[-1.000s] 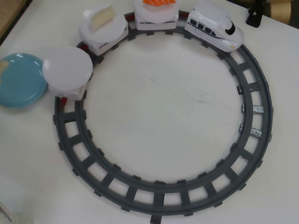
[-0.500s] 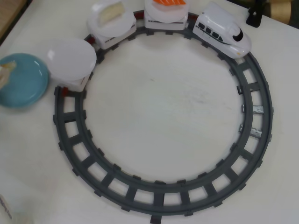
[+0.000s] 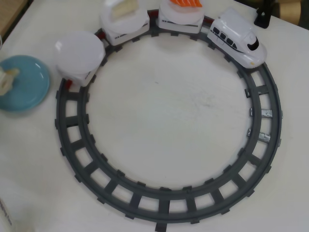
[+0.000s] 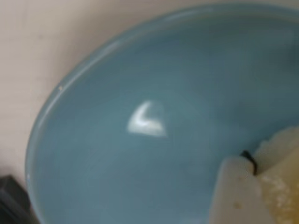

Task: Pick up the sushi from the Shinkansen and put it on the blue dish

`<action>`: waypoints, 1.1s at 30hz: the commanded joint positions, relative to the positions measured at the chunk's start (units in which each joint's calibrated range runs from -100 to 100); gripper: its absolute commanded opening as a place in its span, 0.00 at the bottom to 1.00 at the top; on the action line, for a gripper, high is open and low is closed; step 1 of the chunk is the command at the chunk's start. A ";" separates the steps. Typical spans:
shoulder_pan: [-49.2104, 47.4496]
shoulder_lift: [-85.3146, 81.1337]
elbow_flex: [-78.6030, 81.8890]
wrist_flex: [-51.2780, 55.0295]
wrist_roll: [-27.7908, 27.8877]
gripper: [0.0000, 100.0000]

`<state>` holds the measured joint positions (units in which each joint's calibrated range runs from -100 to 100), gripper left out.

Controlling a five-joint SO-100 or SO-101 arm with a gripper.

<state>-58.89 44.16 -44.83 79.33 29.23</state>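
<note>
White tabletop all round, and at the far left edge of the overhead view the sushi [image 3: 7, 81] shows as a pale yellowish lump over the left part of the blue dish [image 3: 30, 92], so my guess is it's being lowered or has just landed there. The wrist view is nearly all glossy blue dish [image 4: 117, 140] with the sushi [image 4: 280, 177] poking in at lower right beside a whitish fingertip [image 4: 236, 196], which suggests the gripper is clamped on it or only just letting go, but honestly I can't tell how wide the pincer is, or whether the piece is touching the plate. Arm itself is cut off past the left edge in the overhead. Further out, the grey track [image 3: 164, 200] loops round the table, with the Shinkansen [image 3: 237, 42] at upper right towing its cars; the empty white plate [image 3: 79, 53] sits just beside the dish, and the orange piece [image 3: 186, 3] and the cream piece [image 3: 126, 7] are cropped by the top edge.
</note>
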 commanded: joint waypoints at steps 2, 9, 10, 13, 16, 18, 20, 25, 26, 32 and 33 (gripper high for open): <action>0.53 -0.23 -2.15 -0.39 -0.36 0.13; 0.79 -1.40 -2.15 -0.39 -0.15 0.20; 0.79 -1.56 -2.15 -0.39 0.01 0.20; 1.14 -1.73 -2.24 -0.22 0.11 0.20; 1.67 -1.81 -3.77 0.54 0.16 0.20; 2.64 -1.81 -6.03 2.07 0.16 0.20; 3.08 -1.81 -9.45 4.62 0.69 0.20; 3.96 -1.73 -21.54 13.37 1.31 0.20; 3.96 -1.65 -23.61 15.15 1.31 0.20; 4.75 -1.89 -31.18 19.91 0.95 0.20; 5.81 -2.39 -31.63 19.91 0.84 0.20</action>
<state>-55.62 44.83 -72.28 98.15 30.26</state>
